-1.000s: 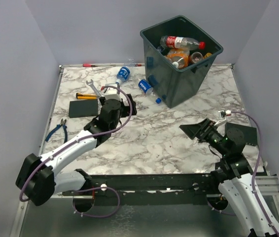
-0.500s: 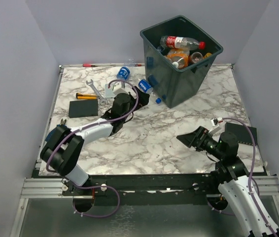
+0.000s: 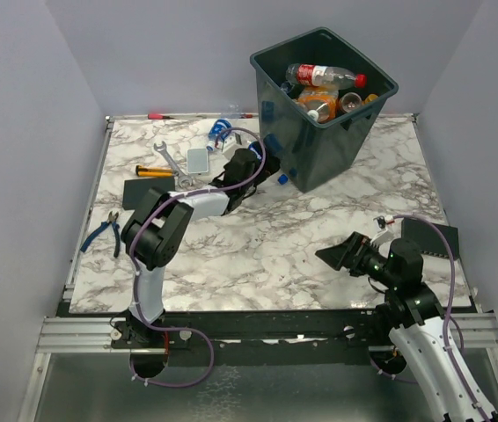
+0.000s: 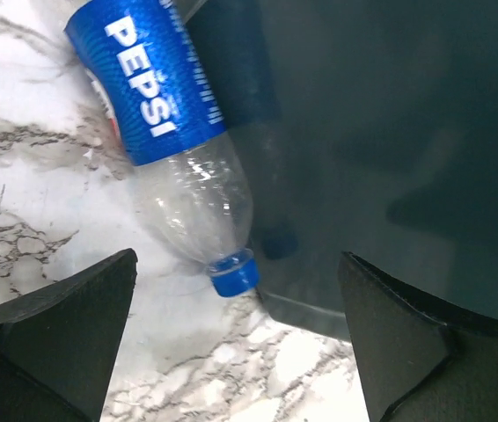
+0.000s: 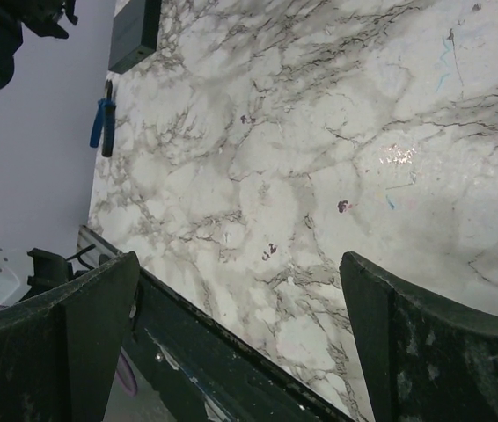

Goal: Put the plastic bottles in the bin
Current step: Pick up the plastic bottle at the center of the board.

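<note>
The left gripper [image 4: 238, 261] has its jaws wide apart and holds nothing. The Pepsi bottle [image 4: 187, 167] lies flat on the marble table [image 4: 38, 202] right in front of them. It is clear, with a blue label and a blue cap. In the left wrist view the cap sits in the middle, between the two finger tips, with room on both sides. The bottle's body runs up toward 11 o'clock. From 12 to 4 o'clock in that view stands the dark wall of the bin [image 4: 390, 132], just beside the bottle.

The right gripper [image 5: 240, 259] has its jaws wide apart too, with nothing between them. In the top view it is over bare marble at 5 o'clock on the table, well apart from the bin.

In the top view the bin stands at 1 o'clock. Bottles lie inside it. A red-label bottle [image 3: 324, 74] is on top, with orange bottles [image 3: 319, 101] just under it. One more blue-label bottle [image 3: 221, 132] lies on the table at 12 o'clock, near the far edge.

The wrench [image 3: 168, 156] and a small grey slab [image 3: 198, 160] lie at 11 o'clock. A black slab [image 3: 148, 192] lies at 10 o'clock. The blue-handled pliers [image 3: 104, 233] lie at 9 o'clock.
</note>
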You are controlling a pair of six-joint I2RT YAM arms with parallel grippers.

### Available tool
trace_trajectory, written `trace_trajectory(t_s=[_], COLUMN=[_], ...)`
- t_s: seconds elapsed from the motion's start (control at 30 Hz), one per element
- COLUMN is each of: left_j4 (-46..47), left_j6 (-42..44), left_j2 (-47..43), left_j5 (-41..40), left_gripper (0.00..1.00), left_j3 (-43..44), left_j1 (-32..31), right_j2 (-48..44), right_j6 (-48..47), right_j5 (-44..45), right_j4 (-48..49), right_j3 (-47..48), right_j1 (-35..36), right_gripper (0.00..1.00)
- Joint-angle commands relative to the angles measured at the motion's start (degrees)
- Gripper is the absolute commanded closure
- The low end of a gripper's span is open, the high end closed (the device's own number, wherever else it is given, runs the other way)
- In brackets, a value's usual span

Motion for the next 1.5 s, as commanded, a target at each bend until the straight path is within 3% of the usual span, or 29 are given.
trace_trajectory(t_s=[0.0, 0.17, 0.5, 0.7, 0.83, 0.97, 1.13, 1.27, 1.47], left_j4=[-9.98, -11.53, -12.05, -12.49, -10.43, -7.43, -3.71, 0.16, 8.18], left_j6=[-1.99, -2.82, -2.95, -3.69, -3.93, -4.04, -4.45, -6.19, -12.5], left_j2=[5.06, 8.28, 15.85, 18.22, 18.34, 17.27, 14.23, 8.4, -7.58], left_j5=[-2.96, -6.54, -3.73, -2.41, -1.24, 0.09, 1.36, 1.94, 1.53], left_gripper=[0.05, 0.04, 0.06, 0.13, 0.24, 0.43, 0.58, 0.63, 0.66], left_j3=[4.97, 7.59, 15.92, 16.9, 15.16, 12.74, 8.22, 0.95, -17.74], left_j1=[0.09, 0.44, 1.69, 2.32, 2.62, 2.84, 2.97, 3.1, 2.83], right_j2=[0.23, 0.85, 1.38, 2.04, 2.65, 2.98, 3.41, 3.15, 3.06], right_j6=[-2.2, -2.64, -2.57, -2.42, -2.46, -2.55, -2.63, -3.42, -2.53], right_j5=[1.1, 1.37, 1.71, 2.18, 2.27, 2.41, 2.37, 1.23, -3.22], right_j4=[-2.94, -3.47, -2.78, -2.03, -2.29, -2.13, -2.37, -2.77, 3.49], right_j3=[1.25, 2.19, 1.16, 0.77, 0.9, 0.96, 1.4, 2.5, 2.72], right_j1=[0.13, 0.14, 0.18, 0.12, 0.18, 0.12, 0.14, 0.18, 0.28], right_gripper=[0.0, 0.0, 0.0, 0.0, 0.0, 0.0, 0.0, 0.0, 0.01])
